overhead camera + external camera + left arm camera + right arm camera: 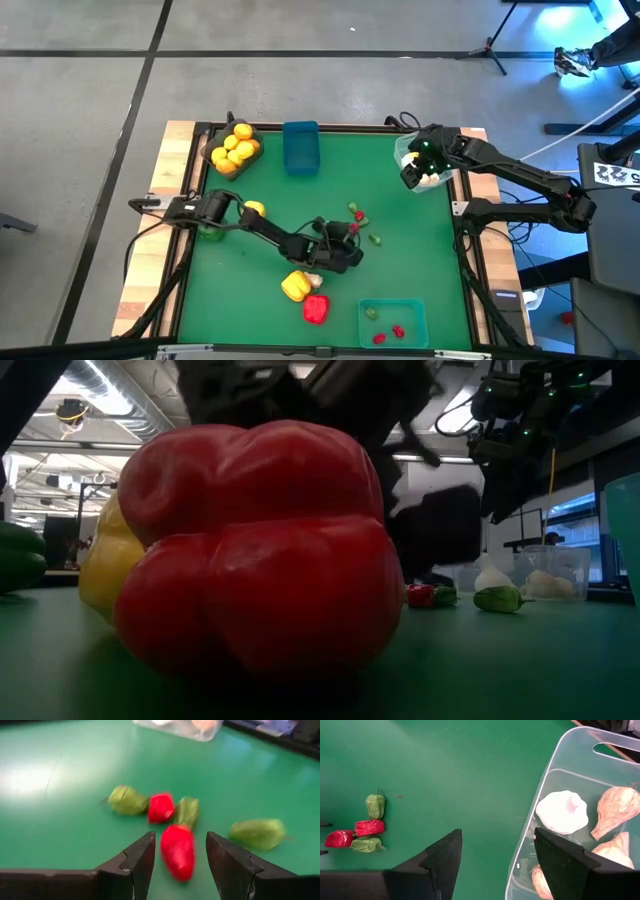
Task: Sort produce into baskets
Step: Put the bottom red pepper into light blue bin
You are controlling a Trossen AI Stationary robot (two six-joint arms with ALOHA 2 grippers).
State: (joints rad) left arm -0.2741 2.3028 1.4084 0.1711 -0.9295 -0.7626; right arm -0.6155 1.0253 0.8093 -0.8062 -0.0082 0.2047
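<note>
While right jaws gape, left gripper (177, 857) jaws straddle a glossy oblong red chili (178, 851).

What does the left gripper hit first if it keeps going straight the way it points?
Most likely the small red pepper: it lies between the open fingers of the left gripper, ahead of the other small red and green pieces. Depth is hard to judge, so contact height is uncertain.

Table (420, 240): green mat; wooden edges
Bins: grey (232, 150); blue (300, 146); clear (422, 165); teal (392, 322)
Loose: yellow pepper (295, 285); red pepper (315, 308); small chillies (362, 224)
</note>
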